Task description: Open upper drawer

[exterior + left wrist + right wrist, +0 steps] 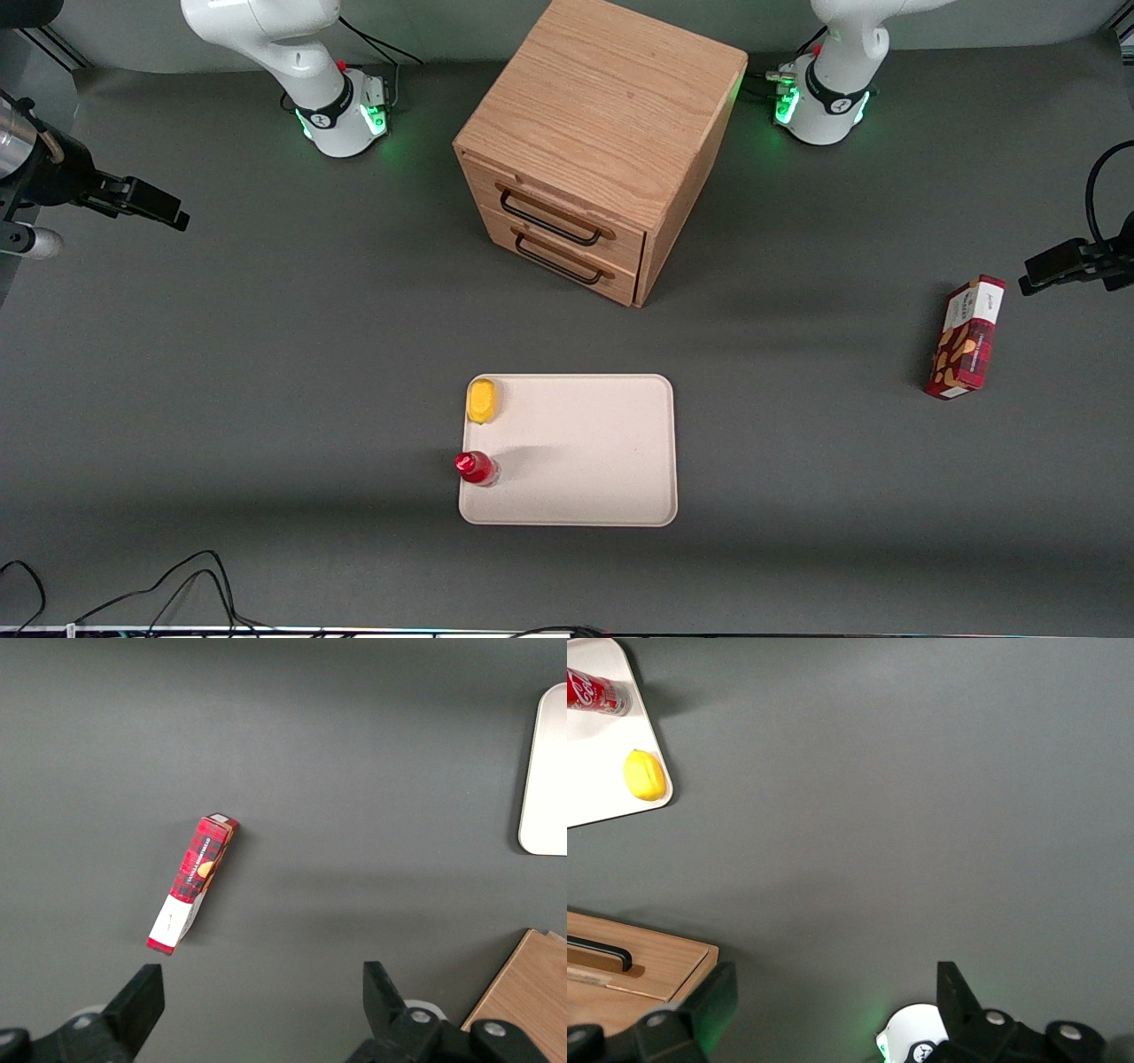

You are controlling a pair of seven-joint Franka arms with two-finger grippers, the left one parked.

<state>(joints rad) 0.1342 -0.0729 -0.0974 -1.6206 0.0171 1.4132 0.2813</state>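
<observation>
With the gripper (828, 1001) high over the tabletop (266, 354), well apart from the cabinet (602, 133), fingers (713, 1001) apart, we should hook the closed upper drawer (558, 208) handle (549, 221) centrally and pull straight outward.

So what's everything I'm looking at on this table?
Cabinet: one, light oak, standing between the two arm bases.
Upper drawer: one, oak with a black handle, shut, topmost in the cabinet.
Bottom drawer: one, oak with a black handle, shut, under the upper drawer.
Tray: one, cream, nearer to the front camera than the cabinet.
Lemon: one, yellow, on the tray at the back left corner.
Bottle: one, red, on the tray beside the lemon, nearer the camera.
Box: one, red plaid, toward the parked arm's end of the table.
Table: one, dark grey.
Gripper: one, black, open, held above the working arm's end of the table, away from the cabinet.
</observation>
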